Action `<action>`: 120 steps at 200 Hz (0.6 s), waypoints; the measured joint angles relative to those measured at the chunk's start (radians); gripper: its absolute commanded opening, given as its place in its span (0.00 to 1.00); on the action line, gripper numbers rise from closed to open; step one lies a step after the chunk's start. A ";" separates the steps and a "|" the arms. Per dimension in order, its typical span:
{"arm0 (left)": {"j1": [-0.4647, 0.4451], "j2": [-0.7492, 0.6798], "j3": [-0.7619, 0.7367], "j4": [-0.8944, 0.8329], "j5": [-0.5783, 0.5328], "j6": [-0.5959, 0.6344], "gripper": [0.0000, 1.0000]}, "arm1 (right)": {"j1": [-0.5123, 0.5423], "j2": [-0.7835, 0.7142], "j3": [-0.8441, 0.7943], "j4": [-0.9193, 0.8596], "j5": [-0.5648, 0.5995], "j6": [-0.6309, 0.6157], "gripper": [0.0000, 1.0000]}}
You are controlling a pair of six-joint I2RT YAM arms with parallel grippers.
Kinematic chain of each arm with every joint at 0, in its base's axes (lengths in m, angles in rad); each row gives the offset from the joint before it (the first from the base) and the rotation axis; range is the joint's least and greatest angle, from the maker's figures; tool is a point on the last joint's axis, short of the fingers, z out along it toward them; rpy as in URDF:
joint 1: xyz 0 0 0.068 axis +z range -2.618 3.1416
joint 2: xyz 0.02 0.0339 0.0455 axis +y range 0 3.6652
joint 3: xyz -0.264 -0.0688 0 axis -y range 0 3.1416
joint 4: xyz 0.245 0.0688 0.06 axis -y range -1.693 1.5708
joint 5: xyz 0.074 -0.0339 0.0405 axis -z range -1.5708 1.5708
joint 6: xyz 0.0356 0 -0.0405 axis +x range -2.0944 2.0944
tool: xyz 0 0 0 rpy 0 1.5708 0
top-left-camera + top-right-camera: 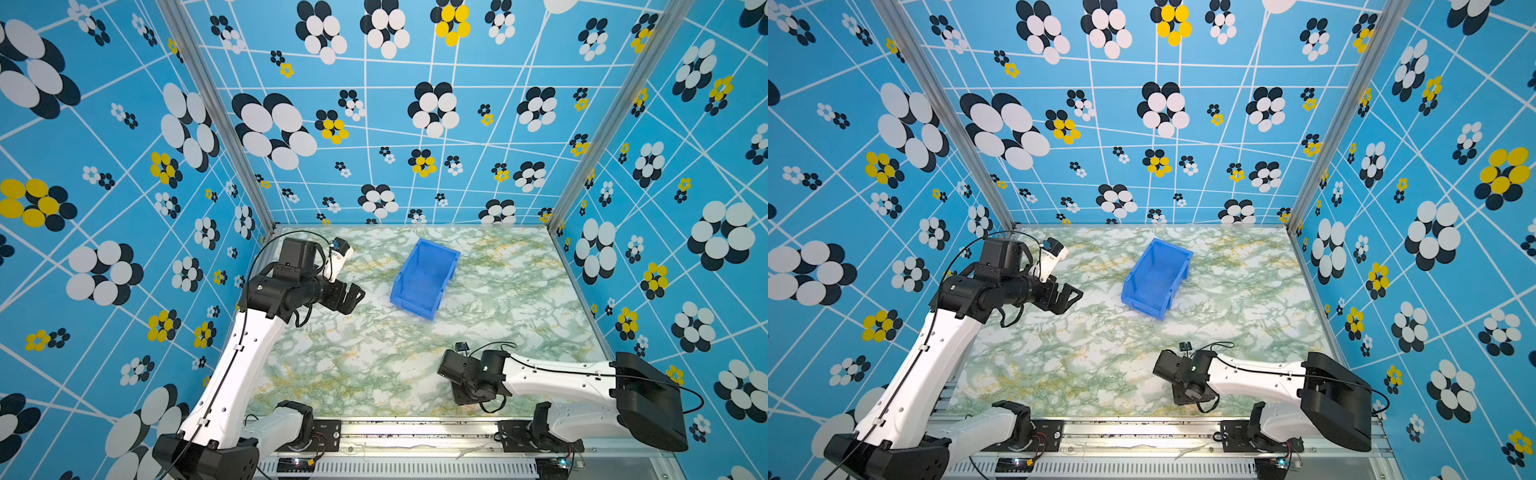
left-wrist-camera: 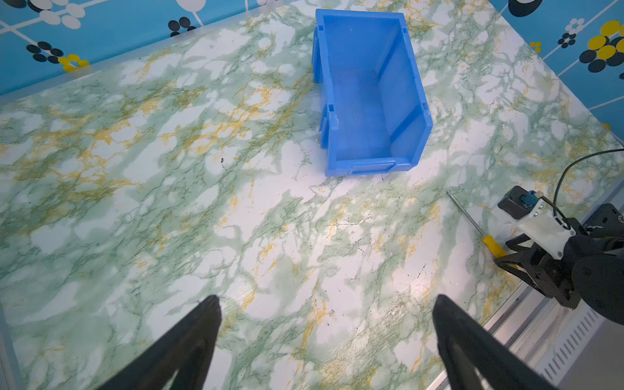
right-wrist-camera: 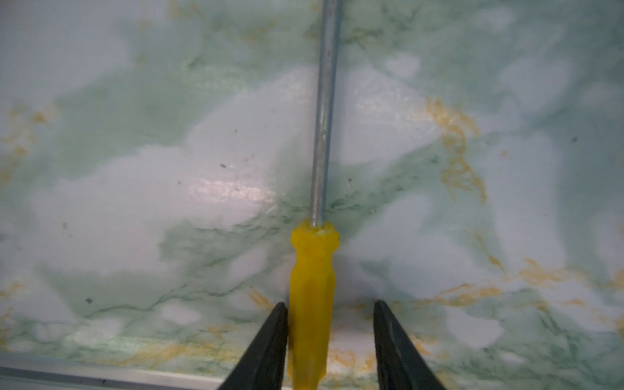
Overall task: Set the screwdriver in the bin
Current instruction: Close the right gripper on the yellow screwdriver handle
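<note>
At five o'clock on the desk (image 1: 374, 365), straddling the screwdriver (image 3: 312, 270) handle with right pincer (image 3: 330, 303) narrowly spread, one finger (image 3: 270, 337) touching.

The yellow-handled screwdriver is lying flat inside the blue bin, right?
Not inside it. The screwdriver is lying flat on the marbled table, outside the blue bin, which is empty. The left wrist view shows both clearly apart.
</note>
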 measured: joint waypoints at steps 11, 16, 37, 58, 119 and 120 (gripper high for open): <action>-0.004 0.000 0.004 -0.005 0.001 -0.001 0.99 | 0.003 0.005 0.000 0.001 0.000 -0.001 0.39; -0.006 0.000 0.005 -0.007 0.003 -0.004 0.99 | 0.004 0.008 0.000 0.001 0.000 0.000 0.38; -0.013 0.003 0.018 -0.020 0.004 -0.008 0.99 | 0.008 0.017 0.000 0.002 0.001 0.000 0.33; -0.021 0.013 0.028 -0.024 0.003 -0.007 0.99 | 0.011 0.019 0.000 0.005 0.004 0.000 0.30; -0.034 0.021 0.030 -0.026 0.003 0.002 0.99 | 0.024 0.019 0.001 0.019 0.008 0.009 0.13; -0.034 0.021 0.030 -0.026 0.003 0.002 0.99 | 0.024 0.019 0.001 0.019 0.009 0.010 0.13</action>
